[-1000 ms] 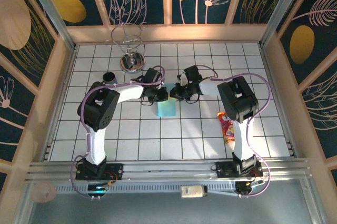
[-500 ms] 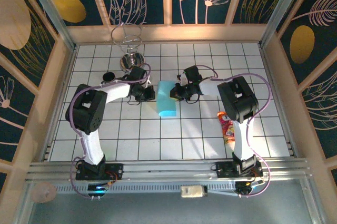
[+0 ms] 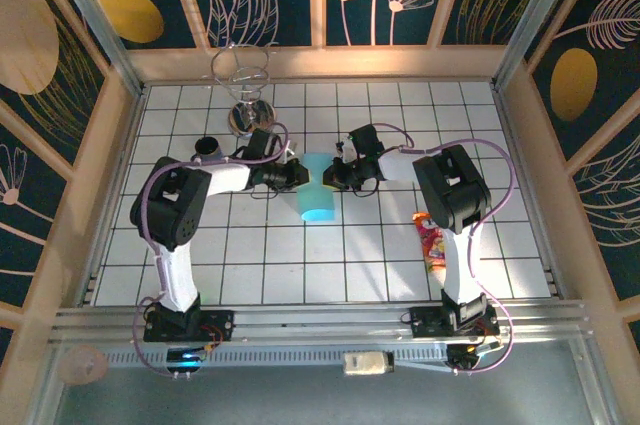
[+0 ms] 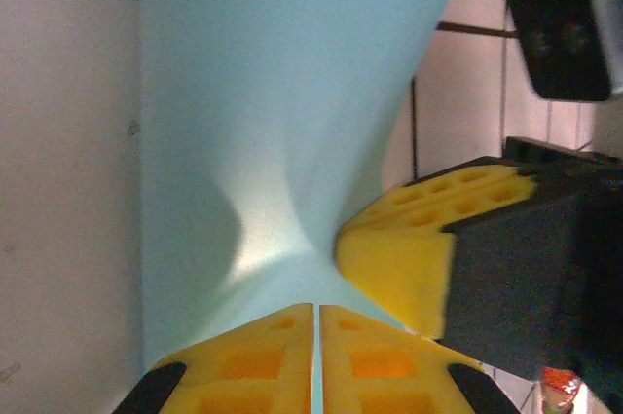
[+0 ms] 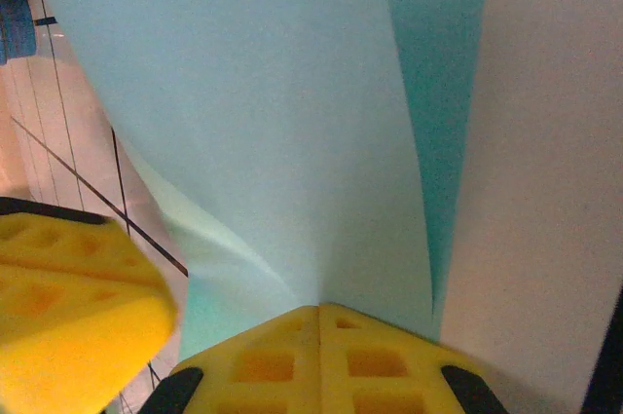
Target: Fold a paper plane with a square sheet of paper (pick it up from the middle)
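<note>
Top view, sheet of paper [image 3: 318, 200]: light-blue, near the middle of the tiled table [image 3: 300, 265], pinched from the right at about its middle
Top view, left gripper [image 3: 299, 175]: nearly shut at the sheet's left edge
Top view, right gripper [image 3: 327, 178]: clamped on its right edge; snack packet [image 3: 430, 242] well apart, to the right
Left wrist view: own yellow pads [image 4: 253, 365] nearly shut over the buckled paper; right gripper's pad [image 4: 404, 248] just beside
Right wrist view: own pads [image 5: 380, 365] pinching a creased fold; left gripper's pad [image 5: 68, 307] at lower left
</note>
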Tool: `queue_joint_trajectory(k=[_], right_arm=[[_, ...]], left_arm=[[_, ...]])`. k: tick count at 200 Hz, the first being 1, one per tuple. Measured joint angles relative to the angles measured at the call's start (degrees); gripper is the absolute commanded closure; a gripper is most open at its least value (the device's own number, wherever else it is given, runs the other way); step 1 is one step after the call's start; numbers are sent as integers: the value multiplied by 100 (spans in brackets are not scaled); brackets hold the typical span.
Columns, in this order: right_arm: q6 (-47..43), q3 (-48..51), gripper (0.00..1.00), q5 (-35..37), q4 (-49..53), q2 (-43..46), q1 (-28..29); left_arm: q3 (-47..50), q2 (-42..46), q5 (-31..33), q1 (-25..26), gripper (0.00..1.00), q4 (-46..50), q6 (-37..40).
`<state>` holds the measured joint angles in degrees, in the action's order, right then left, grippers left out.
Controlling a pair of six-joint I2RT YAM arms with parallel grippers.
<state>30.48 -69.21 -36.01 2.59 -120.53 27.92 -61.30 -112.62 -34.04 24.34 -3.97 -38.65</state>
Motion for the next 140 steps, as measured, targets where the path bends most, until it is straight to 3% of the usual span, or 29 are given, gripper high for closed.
queue_joint_trajectory(k=[82, 140], right_arm=[[-17, 0, 99, 17, 15, -2, -2], [-22, 0, 99, 20, 22, -2, -7]], left_arm=[[-903, -511, 479, 7, 90, 1185, 417], [-970, -466, 706, -181, 90, 1425, 577]])
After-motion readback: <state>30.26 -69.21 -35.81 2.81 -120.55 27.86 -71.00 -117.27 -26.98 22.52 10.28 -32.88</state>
